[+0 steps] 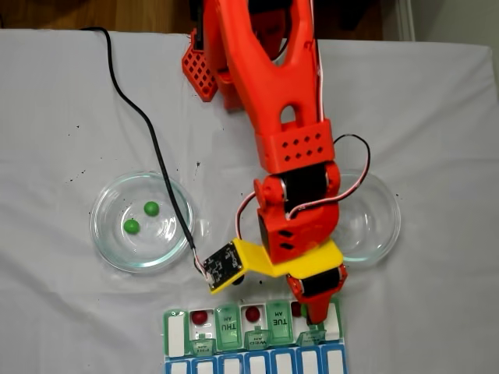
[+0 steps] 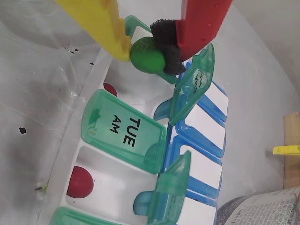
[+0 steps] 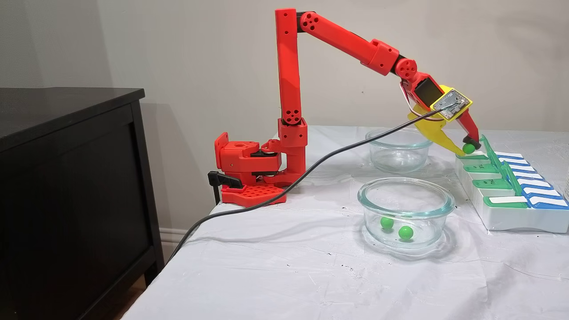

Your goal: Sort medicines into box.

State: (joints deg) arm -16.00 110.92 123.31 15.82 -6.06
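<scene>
Fixed top view, left to right: glass dish [image 1: 140, 222] on white-covered table [image 1: 62, 117], two green balls [image 1: 141, 217] inside. Pill organizer [image 1: 175, 336] at bottom edge; dark red balls [image 1: 200, 317] in open compartments, a closed lid marked TUE AM [image 2: 124, 131] between two of them. At right, gripper [image 2: 146, 52] clamped on one green ball [image 2: 147, 55], hanging just above an open compartment next to the closed end one. Second glass dish [image 1: 374, 222] farther right.

Two balls [image 1: 141, 217] in left dish [image 1: 105, 234] (top-down view).
</scene>
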